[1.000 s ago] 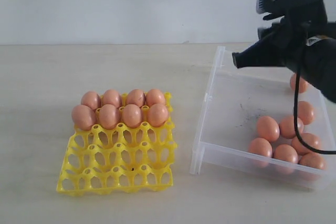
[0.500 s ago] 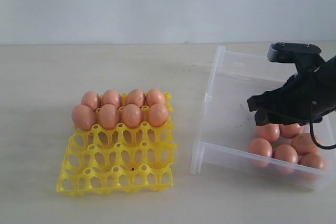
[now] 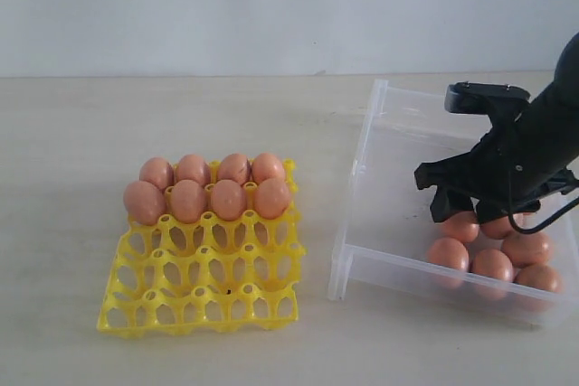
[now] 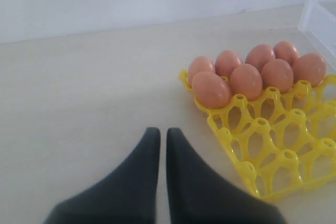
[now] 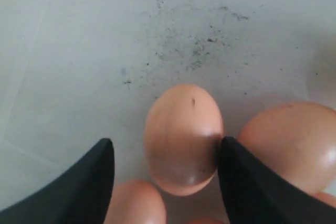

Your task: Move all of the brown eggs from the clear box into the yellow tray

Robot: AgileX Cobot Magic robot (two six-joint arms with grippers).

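Note:
The yellow tray (image 3: 199, 296) holds several brown eggs (image 3: 208, 185) in its two far rows; its near rows are bare. Several more brown eggs (image 3: 493, 262) lie in the near right corner of the clear box (image 3: 362, 160). My right gripper (image 3: 463, 214) is down inside the box, open, straddling one egg (image 5: 182, 137). One finger (image 5: 247, 182) touches that egg's side; the other finger (image 5: 84, 187) stands a gap away. My left gripper (image 4: 163, 130) is shut and empty, over bare table beside the tray (image 4: 273, 145).
The box's low wall (image 3: 434, 282) runs in front of the egg cluster. Neighbouring eggs (image 5: 294, 142) crowd close around the straddled one. A strip of table separates tray and box. A pale wall stands behind the table.
My right gripper has dropped from above the box's far edge down into the box, opened wider, and now straddles an egg. The tray and its eggs have not moved.

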